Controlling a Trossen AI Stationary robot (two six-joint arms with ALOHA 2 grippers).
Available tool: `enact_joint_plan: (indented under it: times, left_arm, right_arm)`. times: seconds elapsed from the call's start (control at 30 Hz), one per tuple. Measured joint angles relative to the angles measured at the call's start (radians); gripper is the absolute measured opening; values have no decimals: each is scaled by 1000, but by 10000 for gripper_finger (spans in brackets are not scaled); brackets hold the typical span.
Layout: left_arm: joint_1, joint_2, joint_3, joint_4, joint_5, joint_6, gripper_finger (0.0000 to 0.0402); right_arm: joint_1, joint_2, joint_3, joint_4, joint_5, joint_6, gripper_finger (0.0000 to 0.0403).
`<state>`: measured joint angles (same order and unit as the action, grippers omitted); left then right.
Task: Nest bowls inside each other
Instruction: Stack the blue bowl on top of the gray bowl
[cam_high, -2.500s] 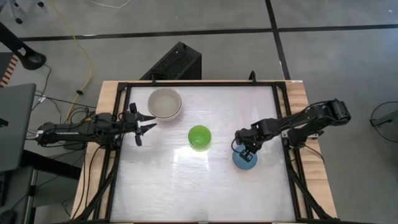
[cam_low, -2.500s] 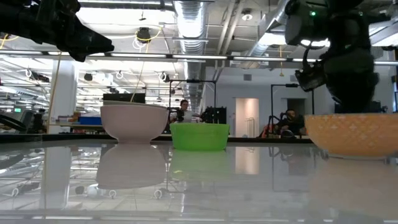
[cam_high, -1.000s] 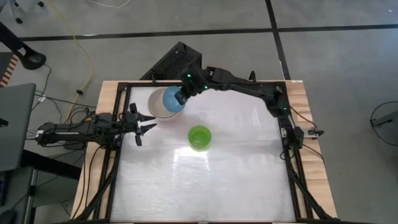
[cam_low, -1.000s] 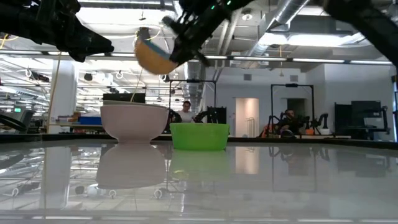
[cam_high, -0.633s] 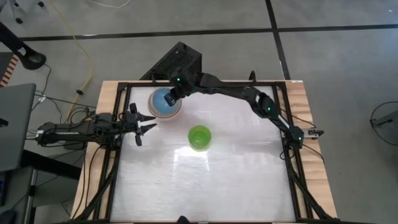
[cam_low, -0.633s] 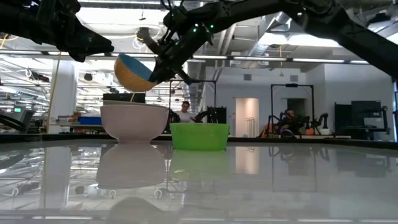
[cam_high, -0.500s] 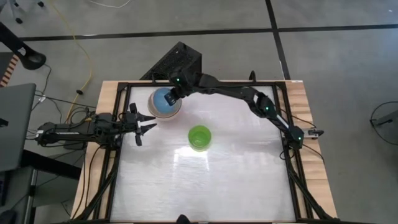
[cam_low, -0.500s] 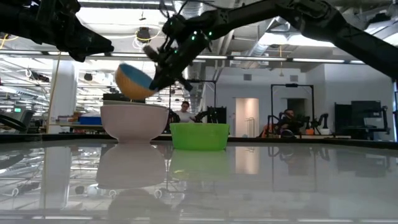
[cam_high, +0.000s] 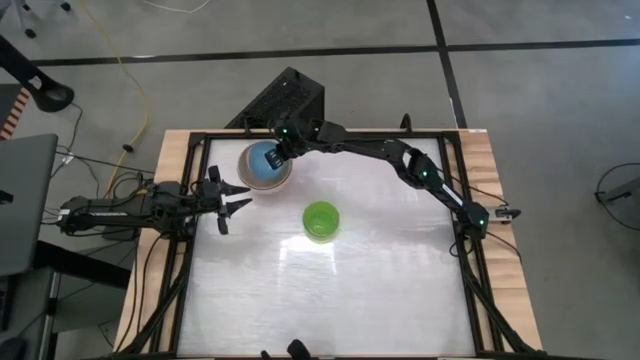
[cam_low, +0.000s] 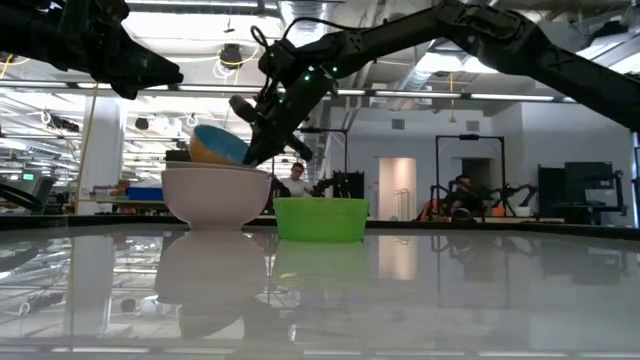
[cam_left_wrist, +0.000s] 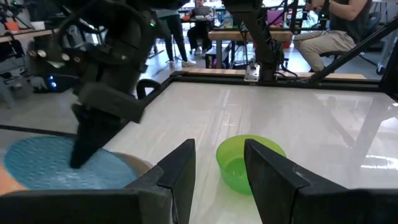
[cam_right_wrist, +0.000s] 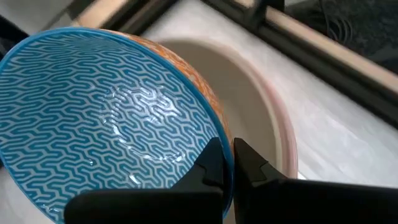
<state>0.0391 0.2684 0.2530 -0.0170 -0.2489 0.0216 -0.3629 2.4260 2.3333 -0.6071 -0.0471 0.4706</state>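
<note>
A blue-patterned bowl (cam_right_wrist: 106, 118) with an orange outside sits tilted in the mouth of the larger cream bowl (cam_high: 283, 178) at the table's far left. My right gripper (cam_right_wrist: 225, 155) is shut on it; its arm reaches across from the right. In the low view the blue bowl (cam_low: 215, 146) shows partly above the rim of the cream bowl (cam_low: 215, 198). A green bowl (cam_high: 321, 221) stands on its base mid-table. My left gripper (cam_high: 238, 198) waits open at the left edge, level, near the cream bowl. My right gripper pinches the blue bowl's rim (cam_right_wrist: 217, 134), one finger (cam_right_wrist: 210, 160) inside the bowl and the other (cam_right_wrist: 250, 163) outside. The fingers slant down from the table's far right. The bowl hangs tilted, its lower part inside the cream bowl; whether the two touch I cannot tell.
A black box (cam_high: 285, 100) stands beyond the far edge. Black rails (cam_high: 460, 210) frame the table. The near half of the table (cam_high: 330, 300) holds open room. People sit in the room behind (cam_low: 462, 195).
My right gripper has come up and far toward the table's left edge with the blue bowl. The bowl was on the table, right of the green bowl. It now sits tilted with its lower part inside the cream bowl.
</note>
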Motion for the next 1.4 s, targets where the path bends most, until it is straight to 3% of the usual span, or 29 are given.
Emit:
enact_joint_plan:
  times: [0.63, 1.1, 1.4]
  left_arm:
    - [0, 0, 0, 0, 0, 0, 128]
    - [0, 0, 0, -1, 0, 0, 128]
    - [0, 0, 0, -2, 0, 1, 128]
  right_arm:
    - [-4, 18, 2, -16, 21, -59, 29]
    - [1, 18, 2, -12, 27, -103, 90]
    - [0, 15, 12, -4, 27, -149, 173]
